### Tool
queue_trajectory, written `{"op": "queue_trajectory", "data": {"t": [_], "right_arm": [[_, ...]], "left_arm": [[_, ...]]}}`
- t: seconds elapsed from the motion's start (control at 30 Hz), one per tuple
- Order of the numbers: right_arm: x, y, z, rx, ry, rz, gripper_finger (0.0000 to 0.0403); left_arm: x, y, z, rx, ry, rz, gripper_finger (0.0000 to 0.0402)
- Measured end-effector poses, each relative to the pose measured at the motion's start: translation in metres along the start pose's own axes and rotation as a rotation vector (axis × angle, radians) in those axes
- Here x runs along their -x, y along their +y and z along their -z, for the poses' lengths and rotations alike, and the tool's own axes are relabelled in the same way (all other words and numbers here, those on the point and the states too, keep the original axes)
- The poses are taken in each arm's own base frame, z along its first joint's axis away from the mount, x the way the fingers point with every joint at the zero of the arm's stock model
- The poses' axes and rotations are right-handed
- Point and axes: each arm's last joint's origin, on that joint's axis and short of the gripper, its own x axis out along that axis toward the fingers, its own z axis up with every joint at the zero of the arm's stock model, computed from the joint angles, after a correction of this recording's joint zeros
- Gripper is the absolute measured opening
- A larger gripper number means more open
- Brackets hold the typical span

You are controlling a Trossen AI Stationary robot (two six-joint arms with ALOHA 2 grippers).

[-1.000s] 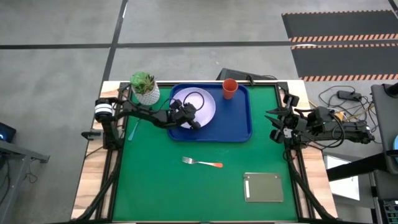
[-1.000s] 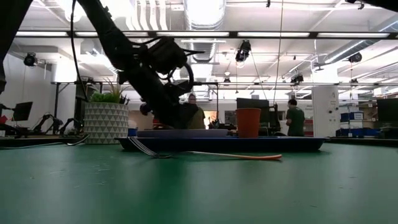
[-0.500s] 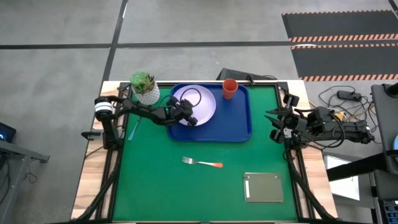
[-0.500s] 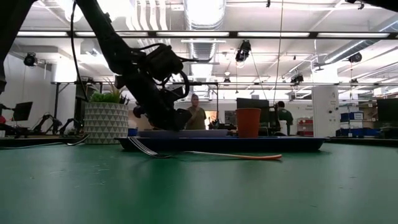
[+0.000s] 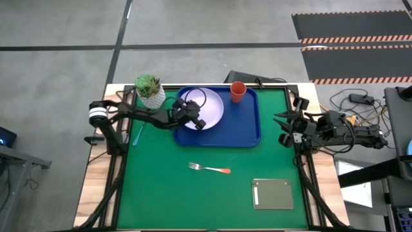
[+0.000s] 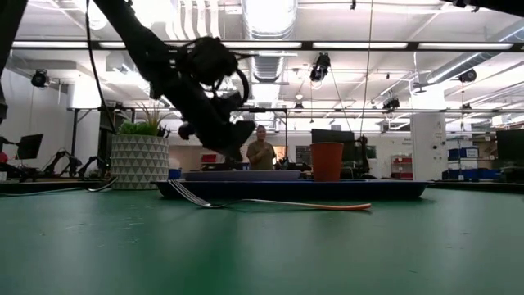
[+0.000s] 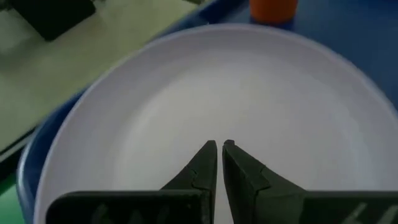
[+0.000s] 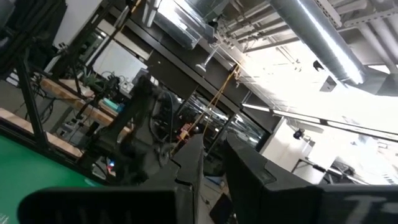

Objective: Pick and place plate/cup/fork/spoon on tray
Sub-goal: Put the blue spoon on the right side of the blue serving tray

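The pale lavender plate (image 5: pixel 209 103) lies flat in the left half of the blue tray (image 5: pixel 248 132). The orange-red cup (image 5: pixel 237 91) stands upright in the tray's far part. My left gripper (image 7: pixel 220 145) hovers shut just above the plate's near-left part (image 6: pixel 237 154) and touches nothing. The fork (image 5: pixel 210 169) lies flat on the green mat in front of the tray. The spoon (image 5: pixel 139 133) lies by the table's left edge. My right gripper (image 5: pixel 282 129) waits at the table's right edge, tipped upward, with its fingers a little apart (image 8: pixel 214 155).
A white pot with a green plant (image 5: pixel 150 91) stands at the far left, beside the tray. A grey flat slab (image 5: pixel 273 193) lies at the near right. Bare green mat spreads around the fork. People stand in the room beyond the table (image 6: pixel 260 154).
My left gripper, still shut, has risen from just above the plate and shifted a little toward the table's far side. The plate stays flat on the tray.
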Motion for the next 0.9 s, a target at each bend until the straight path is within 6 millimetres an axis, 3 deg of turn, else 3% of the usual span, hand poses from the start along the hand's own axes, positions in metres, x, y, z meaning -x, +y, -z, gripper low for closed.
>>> {"op": "queue_trajectory", "data": {"t": [0.3, 0.53, 0.7, 0.9], "right_arm": [[0.0, 0.0, 0.0, -0.019, 0.013, 0.012, 0.0052], [0.0, 0.0, 0.001, -0.041, 0.017, 0.008, 0.0052], [0.0, 0.0, 0.001, -0.064, 0.018, 0.006, 0.0052], [0.0, 0.0, 0.001, -0.089, 0.019, 0.006, 0.0052]], "left_arm": [[0.048, -0.013, -0.025, -0.056, -0.129, 0.132, 0.0008], [0.086, -0.034, -0.027, -0.117, -0.185, 0.251, 0.0008], [0.11, -0.031, -0.013, -0.118, -0.032, 0.269, 0.0008], [0.133, 0.002, 0.013, 0.083, 0.309, 0.099, 0.0008]]}}
